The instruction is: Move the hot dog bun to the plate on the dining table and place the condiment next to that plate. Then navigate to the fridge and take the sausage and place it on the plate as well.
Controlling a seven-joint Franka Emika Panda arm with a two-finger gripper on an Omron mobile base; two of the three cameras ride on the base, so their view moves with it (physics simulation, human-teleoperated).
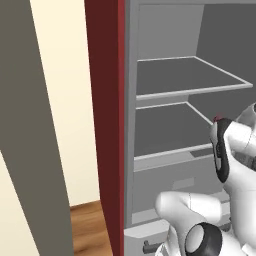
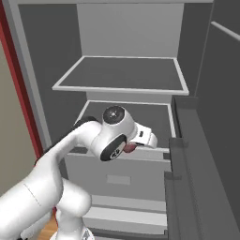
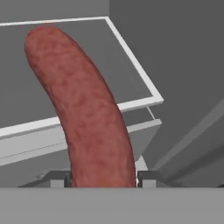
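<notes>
Kitchen: open fridge (image 1: 165, 100), bare shelves (image 2: 124, 75)

No text, label, brand, number or sign can be read in any of the pictures.
</notes>
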